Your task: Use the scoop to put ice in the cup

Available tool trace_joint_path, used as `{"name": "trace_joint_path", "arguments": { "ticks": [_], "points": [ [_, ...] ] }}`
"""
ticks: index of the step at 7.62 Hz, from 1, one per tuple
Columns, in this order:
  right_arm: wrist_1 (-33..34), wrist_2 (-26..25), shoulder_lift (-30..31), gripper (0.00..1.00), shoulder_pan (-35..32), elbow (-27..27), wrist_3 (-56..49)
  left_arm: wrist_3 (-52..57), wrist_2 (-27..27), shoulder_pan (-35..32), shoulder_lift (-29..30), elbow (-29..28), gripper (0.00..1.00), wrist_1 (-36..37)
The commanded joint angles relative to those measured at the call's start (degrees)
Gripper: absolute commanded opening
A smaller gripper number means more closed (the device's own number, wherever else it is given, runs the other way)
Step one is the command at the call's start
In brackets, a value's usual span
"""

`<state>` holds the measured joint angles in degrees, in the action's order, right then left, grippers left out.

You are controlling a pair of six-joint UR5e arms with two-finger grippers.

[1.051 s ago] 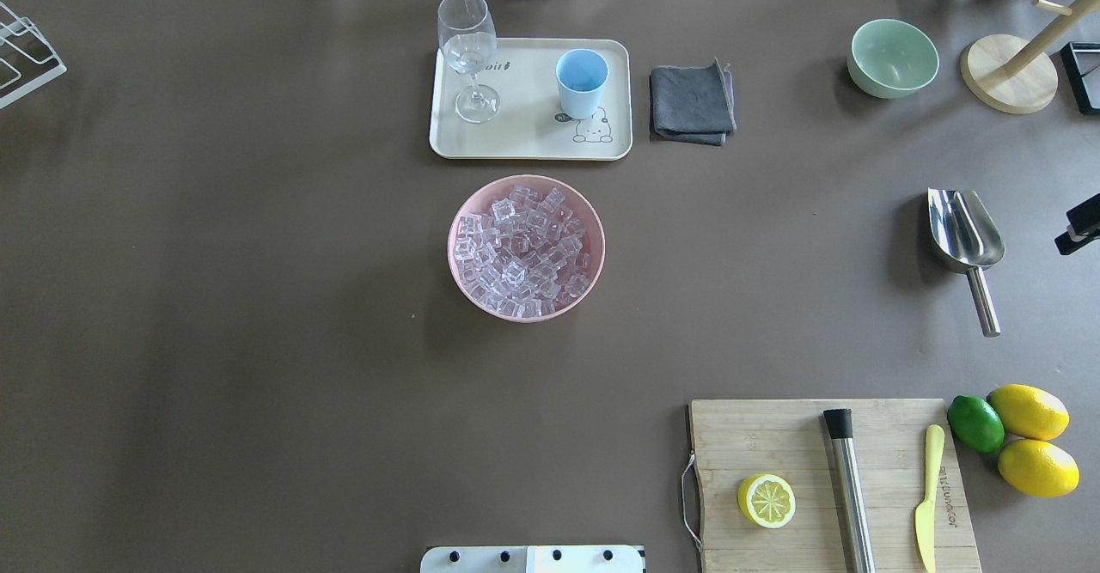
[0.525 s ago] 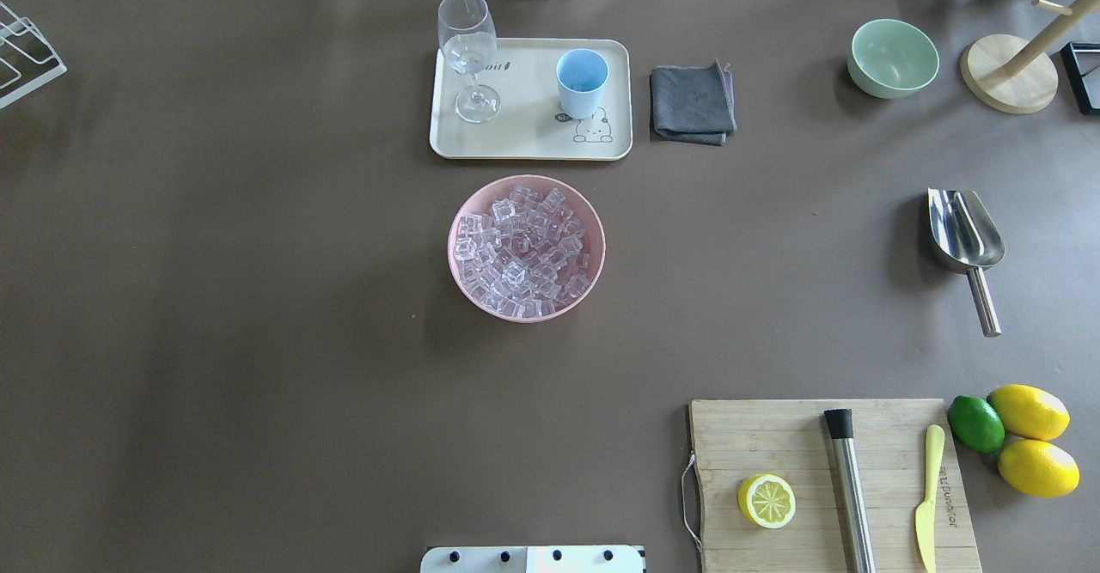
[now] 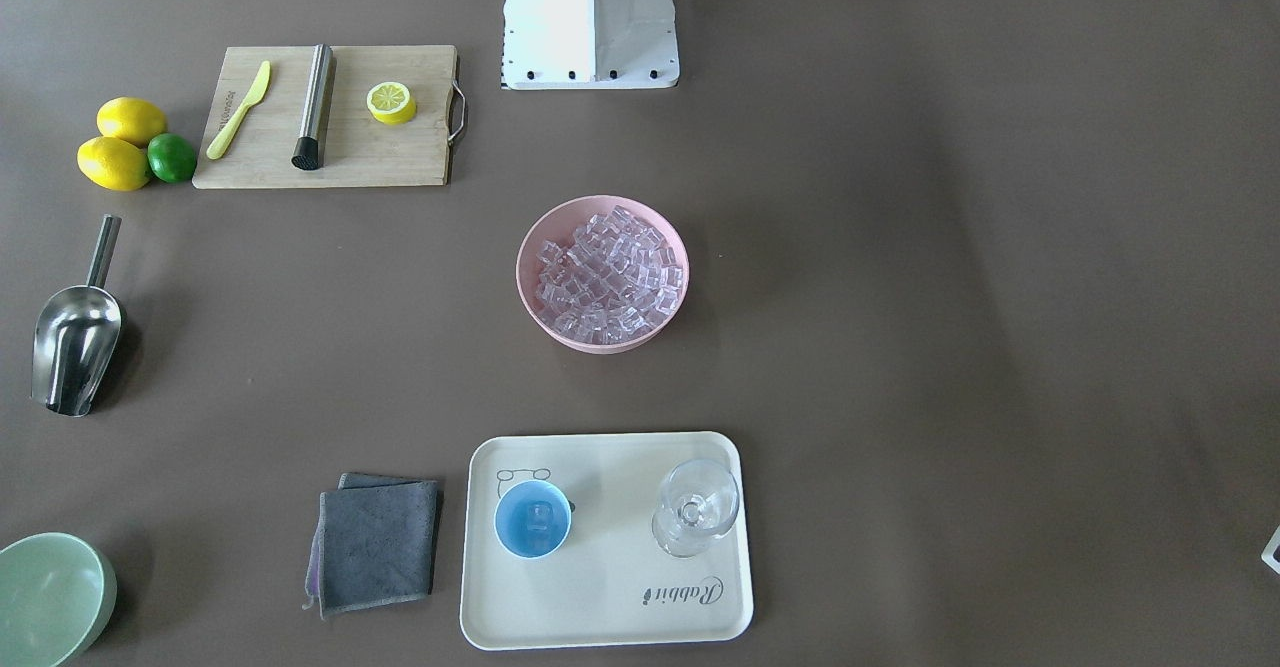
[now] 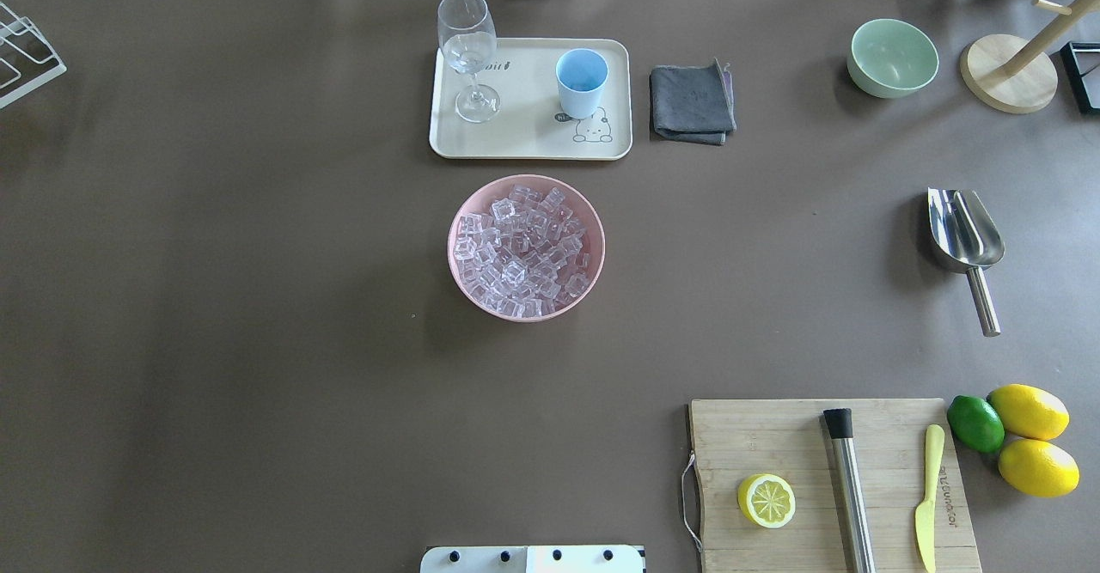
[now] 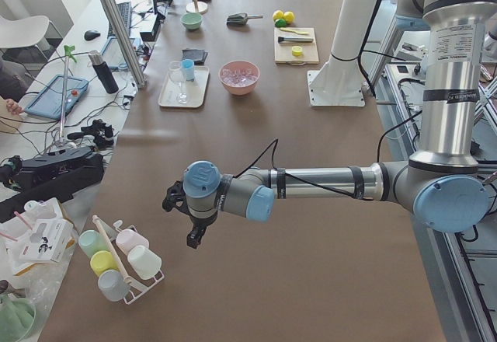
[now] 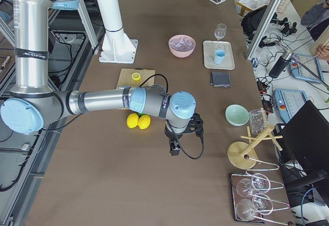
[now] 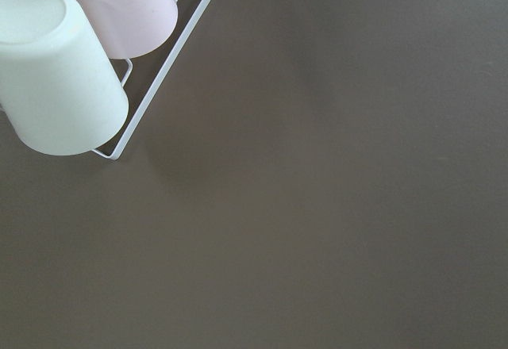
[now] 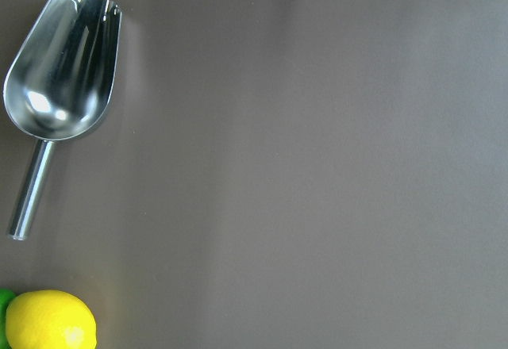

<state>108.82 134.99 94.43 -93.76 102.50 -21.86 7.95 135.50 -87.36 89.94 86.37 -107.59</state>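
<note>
The ice [image 4: 526, 251] fills a pink bowl [image 4: 593, 221] at the table's middle, also in the front view [image 3: 603, 275]. The light-blue cup [image 4: 582, 82] stands on a cream tray [image 4: 524, 139]; the front view shows one cube inside the cup [image 3: 533, 518]. The silver scoop [image 4: 967, 234] lies empty on the table at the right, seen from above in the right wrist view [image 8: 59, 79]. My left gripper [image 5: 192, 239] hangs over the table's far left end. My right gripper [image 6: 175, 149] hangs beyond the scoop. I cannot tell whether either is open or shut.
A wine glass [image 4: 468, 53] stands on the tray beside the cup. A grey cloth [image 4: 692, 102], green bowl [image 4: 892, 57] and mug tree [image 4: 1010, 75] are at the back right. A cutting board [image 4: 825, 487] with lemon half, rod and knife, plus lemons [image 4: 1031, 440], sits front right. A cup rack [image 7: 71, 71] is under the left wrist.
A black part of my right gripper showed at the overhead view's right edge near the scoop; it has moved out of that view. Nothing on the table moved.
</note>
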Motion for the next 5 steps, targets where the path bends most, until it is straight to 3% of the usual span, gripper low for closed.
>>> {"name": "trace_joint_path", "arguments": {
  "ticks": [1, 5],
  "points": [
    [0.16, -1.31, 2.25, 1.00, -0.98, -0.20, -0.47, -0.13, -0.15, 0.87, -0.03, -0.06, 0.99, 0.10],
    [0.25, -1.66, 2.78, 1.00, -1.33, -0.28, -0.21, -0.04, -0.33, 0.87, 0.14, -0.32, 0.99, 0.18]
  ]
}}
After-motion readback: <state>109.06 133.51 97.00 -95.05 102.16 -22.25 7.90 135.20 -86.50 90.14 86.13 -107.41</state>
